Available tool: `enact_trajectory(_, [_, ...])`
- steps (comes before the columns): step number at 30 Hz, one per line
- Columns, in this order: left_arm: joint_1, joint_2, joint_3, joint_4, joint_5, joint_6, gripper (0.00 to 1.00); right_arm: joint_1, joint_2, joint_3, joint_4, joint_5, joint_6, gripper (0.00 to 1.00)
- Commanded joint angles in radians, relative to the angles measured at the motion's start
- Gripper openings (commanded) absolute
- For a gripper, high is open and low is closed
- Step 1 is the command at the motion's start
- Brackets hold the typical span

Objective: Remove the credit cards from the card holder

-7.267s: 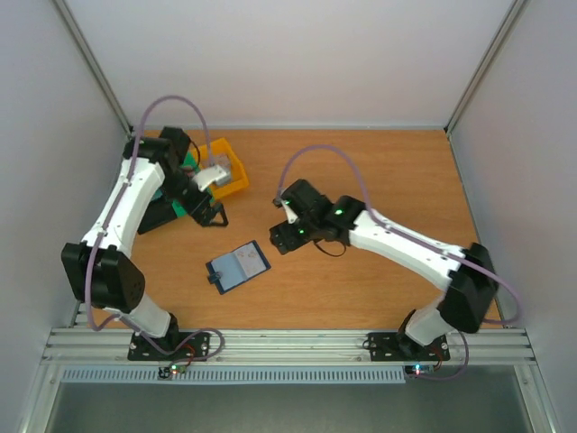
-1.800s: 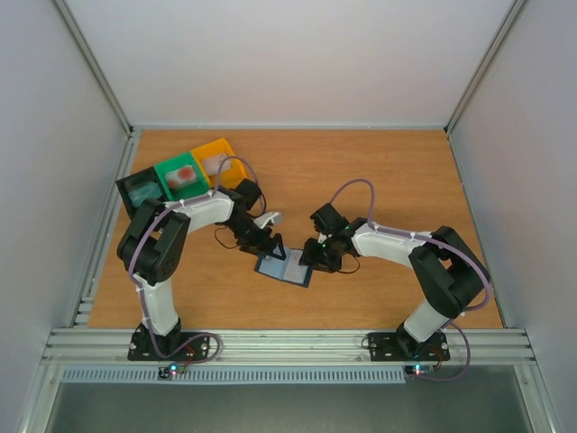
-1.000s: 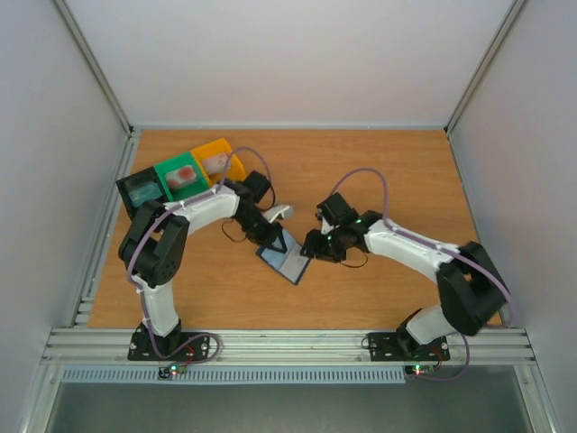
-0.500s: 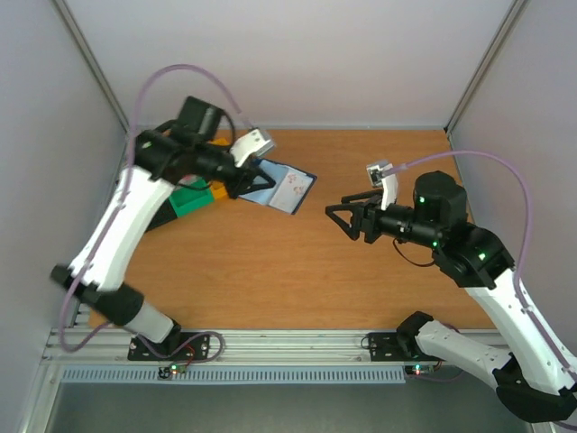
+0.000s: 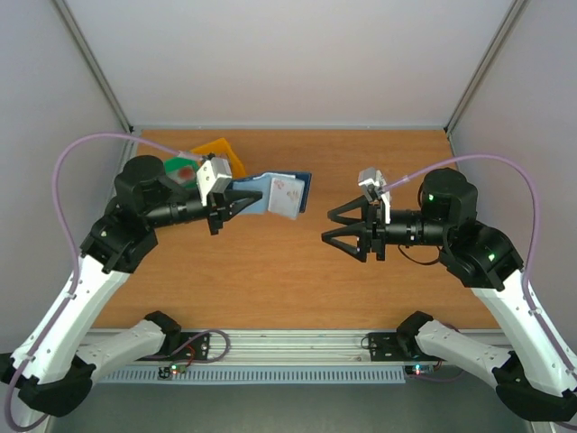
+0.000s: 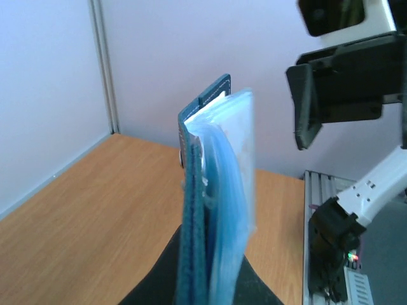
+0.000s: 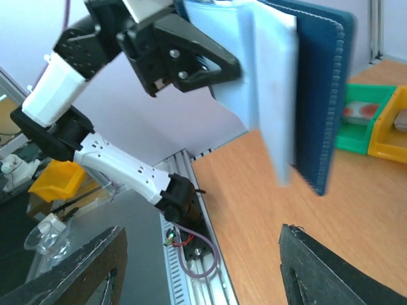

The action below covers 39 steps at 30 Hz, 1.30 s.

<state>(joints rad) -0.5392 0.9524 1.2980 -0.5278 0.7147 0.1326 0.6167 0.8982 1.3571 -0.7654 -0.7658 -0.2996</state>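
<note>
Since seven seconds ago, when the holder (image 5: 270, 195) lay on the table (image 5: 270, 280), my left claw (image 5: 242, 200) has lifted it clear and stays clamped on its edge; my right claw (image 5: 338, 233) stands part open, empty, facing it, not touching; a card (image 5: 287, 189) is still pocketed, so the pull comes next, I judge; left wrist: holder edge-on, blue pockets fanned, right claw beyond; right wrist: holder open ahead, green bin (image 7: 365, 121) and yellow bin (image 7: 394, 130) behind; no writing legible, card marks too small.
</note>
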Motion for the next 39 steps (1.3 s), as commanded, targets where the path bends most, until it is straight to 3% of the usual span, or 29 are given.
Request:
enact_trajectory(1, [-0.006, -0.027, -0.074, 0.301, -0.035, -0.188, 0.00, 0.006, 0.015, 0.016, 0.100, 0.005, -0.001, 0.67])
enact_trajectory(5, [-0.016, -0.069, -0.188, 0.460, -0.001, -0.289, 0.00, 0.013, 0.045, 0.016, 0.133, 0.122, -0.004, 0.59])
enact_trajectory(8, [-0.018, -0.093, -0.242, 0.504, -0.019, -0.314, 0.00, 0.013, 0.044, 0.017, 0.166, 0.110, -0.003, 0.50])
enact_trajectory(16, [-0.021, -0.152, -0.406, 0.686, -0.032, -0.391, 0.00, 0.013, 0.120, 0.028, 0.234, 0.024, 0.086, 0.51])
enact_trajectory(20, [-0.020, -0.221, -0.568, 0.878, -0.050, -0.424, 0.00, 0.013, 0.150, 0.033, 0.239, 0.033, 0.123, 0.51])
enact_trajectory(30, [-0.021, -0.319, -0.842, 1.025, -0.235, -0.524, 0.00, 0.015, 0.145, -0.022, 0.212, 0.050, 0.236, 0.51])
enact_trajectory(39, [-0.013, -0.399, -0.992, 1.080, -0.310, -0.527, 0.00, 0.054, 0.304, -0.025, 0.225, 0.028, 0.126, 0.51])
